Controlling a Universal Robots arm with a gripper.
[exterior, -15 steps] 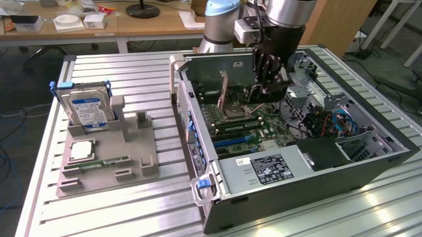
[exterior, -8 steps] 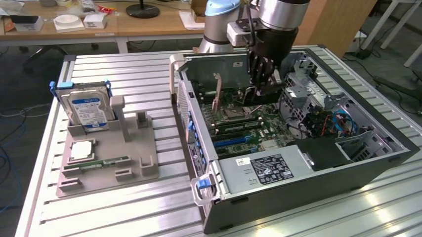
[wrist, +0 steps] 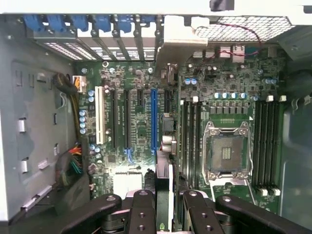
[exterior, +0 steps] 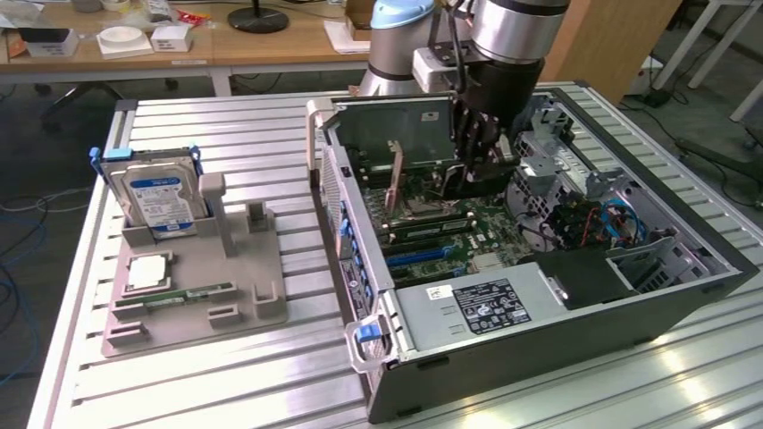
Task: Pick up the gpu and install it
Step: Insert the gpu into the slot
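Closest to us in the wrist view are the claw's [wrist: 168, 214] black fingers [wrist: 144, 209], clenched on the graphics card [wrist: 164, 187]. We see the card edge-on, as a thin strip running away from them. Its pale metal end plate [wrist: 175, 41] reaches toward the row of blue clips [wrist: 102, 22] on the back wall of the computer case [wrist: 29, 97]. Under the card lies the motherboard [wrist: 136, 131]. The strip lines up just beside the long blue slot [wrist: 154, 117], on the side toward the processor socket [wrist: 226, 151]. We cannot tell whether the card's lower edge touches any slot. A white slot [wrist: 100, 119] sits farther over, near a bundle of coloured wires [wrist: 73, 163]. Black memory slots [wrist: 268, 146] flank the socket.

In the exterior view the case lies open on its side on the slotted metal surface [exterior: 214, 384], its power supply [exterior: 477, 308] nearest to us. The arm [exterior: 513, 36] hangs from above into the case, and the claw holds the card upright over the motherboard, toward the far wall. To the exterior view's left, well apart from the case, a grey holder [exterior: 264, 259] carries an upright hard drive [exterior: 161, 201]. A square chip [exterior: 149, 271] lies flat on it, and a green memory stick [exterior: 191, 293] stands on its long edge.
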